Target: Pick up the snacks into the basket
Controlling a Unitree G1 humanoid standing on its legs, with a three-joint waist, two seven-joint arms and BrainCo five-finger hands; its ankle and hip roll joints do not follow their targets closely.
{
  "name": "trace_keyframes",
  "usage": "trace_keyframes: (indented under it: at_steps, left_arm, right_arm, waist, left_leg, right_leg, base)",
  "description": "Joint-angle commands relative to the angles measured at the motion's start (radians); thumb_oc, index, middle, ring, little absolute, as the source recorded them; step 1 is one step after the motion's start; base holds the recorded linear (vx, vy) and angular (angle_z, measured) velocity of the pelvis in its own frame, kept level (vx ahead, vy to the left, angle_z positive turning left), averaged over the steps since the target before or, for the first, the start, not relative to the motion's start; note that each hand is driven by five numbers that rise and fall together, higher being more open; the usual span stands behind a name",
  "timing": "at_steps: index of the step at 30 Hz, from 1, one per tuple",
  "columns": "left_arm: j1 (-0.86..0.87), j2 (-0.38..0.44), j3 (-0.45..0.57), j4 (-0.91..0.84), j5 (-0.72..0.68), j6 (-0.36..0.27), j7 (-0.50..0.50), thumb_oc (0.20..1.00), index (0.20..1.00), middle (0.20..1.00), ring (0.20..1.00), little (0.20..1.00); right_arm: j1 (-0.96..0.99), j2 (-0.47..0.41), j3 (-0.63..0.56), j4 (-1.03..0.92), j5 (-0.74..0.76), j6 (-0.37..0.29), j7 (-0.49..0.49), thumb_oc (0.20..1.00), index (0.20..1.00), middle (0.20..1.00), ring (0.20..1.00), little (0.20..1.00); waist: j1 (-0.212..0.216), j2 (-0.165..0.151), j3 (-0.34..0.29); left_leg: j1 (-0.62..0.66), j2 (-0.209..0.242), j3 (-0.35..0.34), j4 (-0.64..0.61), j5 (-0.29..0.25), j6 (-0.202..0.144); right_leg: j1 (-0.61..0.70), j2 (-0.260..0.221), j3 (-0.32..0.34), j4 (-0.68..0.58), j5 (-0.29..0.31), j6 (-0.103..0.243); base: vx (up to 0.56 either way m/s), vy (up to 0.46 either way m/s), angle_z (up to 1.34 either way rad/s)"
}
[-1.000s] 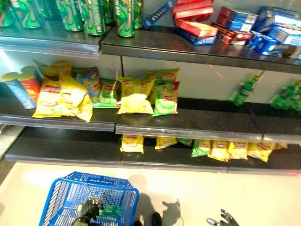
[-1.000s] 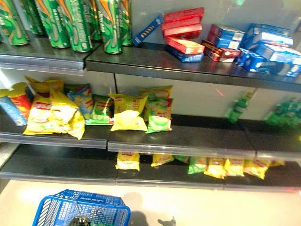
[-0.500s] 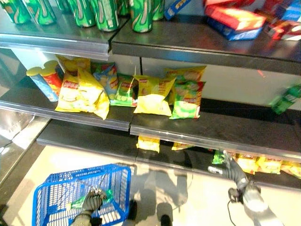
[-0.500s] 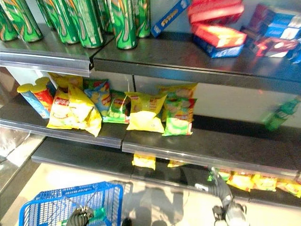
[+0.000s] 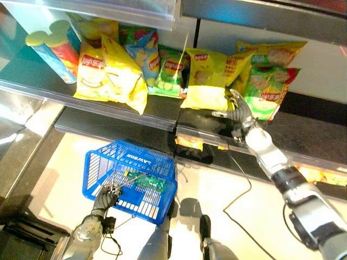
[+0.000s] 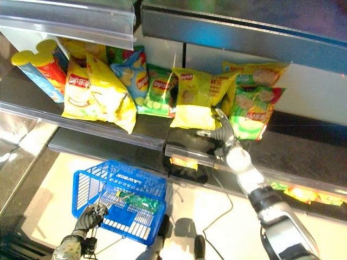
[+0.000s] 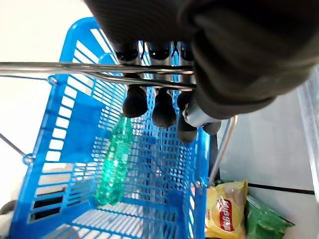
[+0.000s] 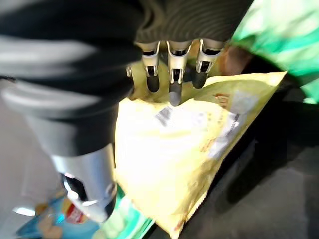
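Observation:
A yellow snack bag (image 5: pixel 205 86) leans on the middle shelf (image 5: pixel 162 111). My right hand (image 5: pixel 239 115) is open beside its lower right corner, between it and a green bag (image 5: pixel 265 92). In the right wrist view the straight fingers (image 8: pixel 171 84) lie over the yellow bag (image 8: pixel 174 149), with the thumb (image 8: pixel 87 191) apart from them. The blue basket (image 5: pixel 135 158) hangs low over the floor. My left hand (image 5: pixel 105 196) is shut on its wire handles (image 7: pixel 75 69). A green bottle (image 7: pixel 113 169) lies inside the basket.
More snack bags crowd the middle shelf: large yellow ones (image 5: pixel 111 73), a blue one (image 5: pixel 142 50), a green one (image 5: pixel 171 70). Three tube cans (image 5: pixel 54 51) stand at its left end. Small bags (image 5: pixel 320 176) lie on the bottom shelf. An upper shelf edge (image 5: pixel 108 8) overhangs.
The camera has dropped and moved closer to the shelves. My right hand has risen from the bottom shelf's height to the yellow bag on the middle shelf. The left hand still holds the basket.

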Motion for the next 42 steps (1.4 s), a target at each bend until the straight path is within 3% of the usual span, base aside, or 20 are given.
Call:
trace_keyframes:
  at_steps: [1,13,23,27,33,39,42]
  left_arm:
    - [0.031,0.057,0.013,-0.116,-0.042,-0.089,0.014,0.200,0.200,0.200,0.200,0.200]
    - [-0.013,0.056,-0.026,-0.131,-0.047,-0.089,0.032,0.200,0.200,0.200,0.200,0.200]
    - [-0.024,0.045,-0.041,-0.120,-0.031,-0.082,0.047,0.200,0.200,0.200,0.200,0.200]
    - [-0.024,0.039,-0.035,-0.113,-0.010,-0.073,0.057,0.200,0.200,0.200,0.200,0.200]
    - [-0.006,0.031,-0.020,-0.116,0.022,-0.067,0.061,0.200,0.200,0.200,0.200,0.200]
    - [0.015,0.010,-0.009,-0.112,0.058,-0.054,0.057,0.200,0.200,0.200,0.200,0.200]
    - [0.018,0.007,-0.006,-0.109,0.064,-0.052,0.061,0.200,0.200,0.200,0.200,0.200]
  right_arm:
    - [-0.054,-0.061,0.048,0.025,0.024,-0.010,-0.040,1.000,1.000,1.000,1.000,1.000]
    - [-0.146,-0.021,0.066,0.135,0.068,-0.004,-0.062,1.000,1.000,1.000,1.000,1.000]
    - [-0.095,0.033,0.029,0.124,0.074,-0.007,-0.089,1.000,1.000,1.000,1.000,1.000]
    - [-0.012,0.041,0.005,0.016,0.056,-0.011,-0.095,1.000,1.000,1.000,1.000,1.000]
    - [0.180,0.019,-0.128,-0.172,0.033,-0.038,-0.136,1.000,1.000,1.000,1.000,1.000]
    - [0.418,0.054,-0.265,-0.338,0.026,-0.075,-0.149,1.000,1.000,1.000,1.000,1.000]
    - [0.448,0.071,-0.281,-0.370,0.016,-0.081,-0.157,1.000,1.000,1.000,1.000,1.000]
  waist:
    - [0.008,-0.016,-0.041]
    - [0.016,0.006,-0.018]
    - [0.013,0.014,-0.016]
    - [0.002,0.006,-0.016]
    - [-0.017,-0.011,-0.010]
    - [-0.038,-0.018,-0.011]
    - [-0.041,-0.020,-0.010]
  left_leg:
    - [-0.025,0.010,0.012,0.118,-0.123,-0.060]
    - [-0.027,0.002,-0.004,0.098,-0.104,-0.064]
    - [-0.015,-0.005,-0.018,0.085,-0.098,-0.059]
    - [-0.013,-0.005,-0.014,0.090,-0.104,-0.057]
    - [-0.015,-0.007,-0.007,0.107,-0.118,-0.050]
    - [-0.016,-0.005,-0.004,0.109,-0.123,-0.046]
    - [-0.015,-0.005,0.001,0.112,-0.127,-0.046]
  right_leg:
    - [-0.024,0.009,-0.004,-0.040,0.014,0.032]
    - [-0.044,0.009,-0.017,-0.021,0.010,0.032]
    - [-0.039,0.005,-0.025,-0.013,0.010,0.034]
    - [-0.035,0.003,-0.024,-0.016,0.011,0.035]
    - [-0.031,-0.006,-0.024,-0.020,0.024,0.045]
    - [-0.026,-0.013,-0.028,-0.034,0.024,0.049]
    - [-0.026,-0.014,-0.026,-0.034,0.025,0.049]
  base:
    - [0.00,-0.033,-0.03]
    - [-0.01,-0.017,0.03]
    - [0.00,0.000,0.00]
    - [0.00,0.020,0.04]
    - [0.00,0.010,0.02]
    - [0.01,0.011,-0.01]
    - [0.00,0.010,-0.01]
